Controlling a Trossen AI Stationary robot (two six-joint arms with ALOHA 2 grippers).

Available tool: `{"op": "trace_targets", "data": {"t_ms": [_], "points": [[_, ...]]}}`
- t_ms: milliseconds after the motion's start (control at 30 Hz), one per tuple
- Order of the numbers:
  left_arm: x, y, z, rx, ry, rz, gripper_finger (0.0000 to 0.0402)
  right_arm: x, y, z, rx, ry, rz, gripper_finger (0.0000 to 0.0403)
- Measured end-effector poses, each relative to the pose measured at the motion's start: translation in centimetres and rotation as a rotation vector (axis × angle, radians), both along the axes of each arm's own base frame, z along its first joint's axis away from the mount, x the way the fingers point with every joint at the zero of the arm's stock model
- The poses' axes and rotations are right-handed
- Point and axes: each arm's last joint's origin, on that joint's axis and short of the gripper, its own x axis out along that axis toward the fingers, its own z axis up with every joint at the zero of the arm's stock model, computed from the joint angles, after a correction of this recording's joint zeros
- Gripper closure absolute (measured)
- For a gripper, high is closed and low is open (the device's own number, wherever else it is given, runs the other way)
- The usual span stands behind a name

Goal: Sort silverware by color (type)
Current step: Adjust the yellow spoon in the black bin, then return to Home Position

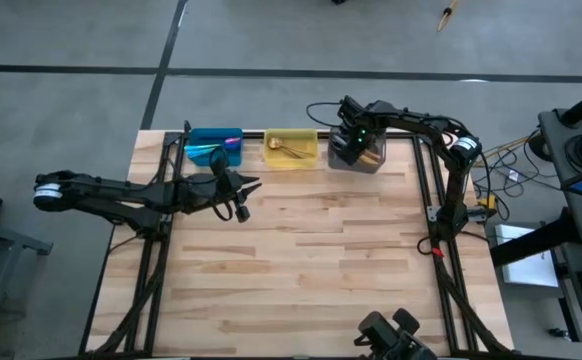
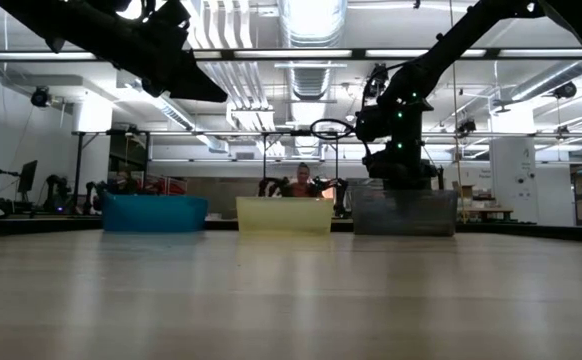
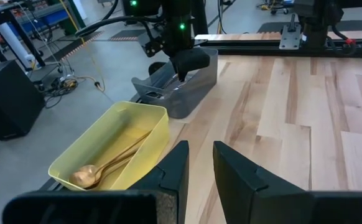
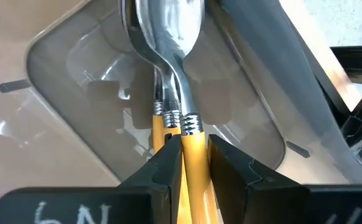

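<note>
Three bins stand along the table's far edge. The blue bin (image 1: 211, 135) holds purple-blue spoons (image 1: 221, 152), and the yellow bin (image 3: 106, 134) holds gold spoons (image 3: 106, 165). The gray bin (image 4: 75, 74) holds silver spoons with orange handles (image 4: 162, 124). My right gripper (image 4: 194, 148) reaches down into the gray bin (image 1: 371, 165) and is shut on an orange-handled spoon (image 4: 178, 31). My left gripper (image 1: 246, 190) hovers above the table in front of the blue bin, slightly open and empty, as the left wrist view (image 3: 199, 165) shows. My right gripper pinches the spoon's orange handle (image 4: 193, 134) between its two fingers, just behind the silver collar. The fingers come from above and lie along the handle. The spoon's bowl points away from the gripper into the gray bin, beside two other spoons. Whether it rests on them I cannot tell.
The bare wooden tabletop (image 1: 321, 260) stretches from the bins to the near edge. Dark frame rails (image 1: 441, 250) run along the table's left and right sides. A person (image 2: 301, 182) shows in the room beyond the yellow bin (image 2: 283, 215).
</note>
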Motion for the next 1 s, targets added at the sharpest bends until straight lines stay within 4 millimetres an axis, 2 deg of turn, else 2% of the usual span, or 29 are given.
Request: {"op": "trace_targets", "data": {"t_ms": [167, 400, 700, 1000], "points": [[0.0, 0.0, 0.0, -0.022, -0.01, 0.008, 0.0346, 0.0, 0.1, 0.0, 0.009, -0.009, -0.026, 0.0343], [0.0, 0.0, 0.0, -0.042, -0.024, 0.015, 0.0346, 0.1, -0.1, 0.0, -0.01, -0.021, -0.049, 0.0312], [0.0, 0.0, 0.0, -0.057, -0.033, 0.019, 0.0346, 0.1, -0.1, 0.1, -0.012, -0.022, -0.048, 0.031], [-0.2, -0.1, 0.0, -0.053, -0.017, 0.006, 0.0346, 0.4, 0.6, 2.5, -0.065, -0.086, -0.05, 0.031]]}}
